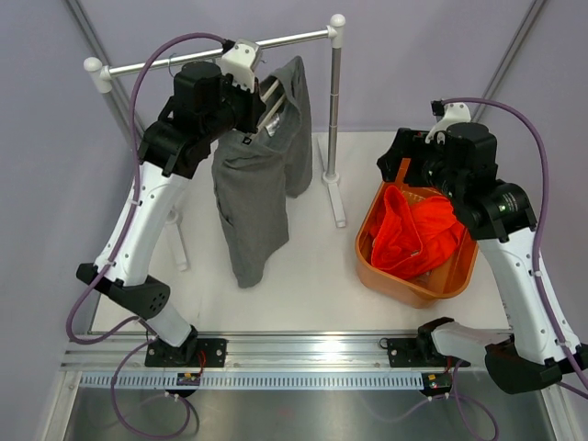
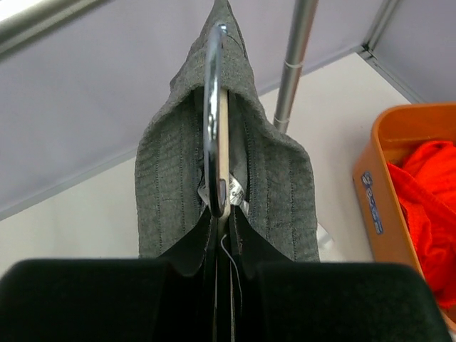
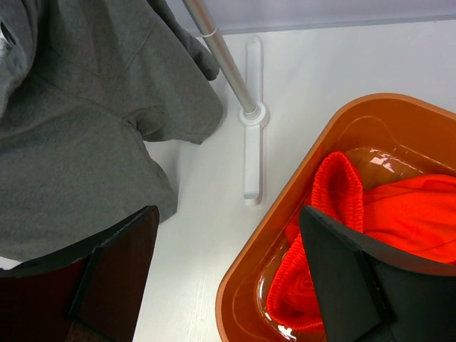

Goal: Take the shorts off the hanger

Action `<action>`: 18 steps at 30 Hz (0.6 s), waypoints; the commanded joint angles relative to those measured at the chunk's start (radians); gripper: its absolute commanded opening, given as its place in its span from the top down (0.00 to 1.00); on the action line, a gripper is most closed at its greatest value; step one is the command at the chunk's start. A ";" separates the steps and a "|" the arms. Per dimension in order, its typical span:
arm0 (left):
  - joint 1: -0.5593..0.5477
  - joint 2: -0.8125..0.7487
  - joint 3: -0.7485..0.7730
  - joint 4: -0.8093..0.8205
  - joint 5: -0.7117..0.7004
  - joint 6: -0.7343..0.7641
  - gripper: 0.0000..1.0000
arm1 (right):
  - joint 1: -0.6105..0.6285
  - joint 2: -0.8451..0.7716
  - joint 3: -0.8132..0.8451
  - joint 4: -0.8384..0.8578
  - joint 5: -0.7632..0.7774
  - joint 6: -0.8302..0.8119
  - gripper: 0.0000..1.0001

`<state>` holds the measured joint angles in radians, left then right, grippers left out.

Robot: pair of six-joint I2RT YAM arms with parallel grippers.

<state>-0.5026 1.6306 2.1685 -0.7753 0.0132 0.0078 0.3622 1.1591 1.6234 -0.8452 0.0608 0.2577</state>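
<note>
Grey shorts (image 1: pixel 253 193) on hanger (image 2: pixel 212 107), orange-red shorts (image 1: pixel 424 234) in basket (image 1: pixel 397 283)

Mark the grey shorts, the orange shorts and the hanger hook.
grey shorts (image 1: pixel 250 207), top external view, middle of the hanging fabric.
orange shorts (image 1: pixel 424 234), top external view, middle of the heap.
hanger hook (image 2: pixel 211 107), left wrist view, metal curve.

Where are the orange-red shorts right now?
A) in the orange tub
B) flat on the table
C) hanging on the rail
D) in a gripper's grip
A: the orange-red shorts lie bunched inside the orange tub; only the grey shorts are on the hanger.
</note>
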 commanded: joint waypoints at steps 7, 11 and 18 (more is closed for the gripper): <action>-0.008 -0.237 -0.180 0.048 0.194 -0.034 1.00 | 0.204 0.111 0.130 -0.021 0.039 -0.005 0.15; -0.034 -0.307 -0.285 0.054 0.211 -0.051 1.00 | 0.293 0.154 0.165 -0.005 0.079 0.020 0.18; -0.093 -0.393 -0.466 0.119 0.183 -0.098 1.00 | 0.432 0.231 0.211 0.008 0.192 0.040 0.21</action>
<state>-0.5812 1.2755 1.7287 -0.7933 0.1738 -0.0559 0.7544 1.3766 1.7901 -0.8646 0.1764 0.2794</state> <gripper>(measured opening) 0.089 0.790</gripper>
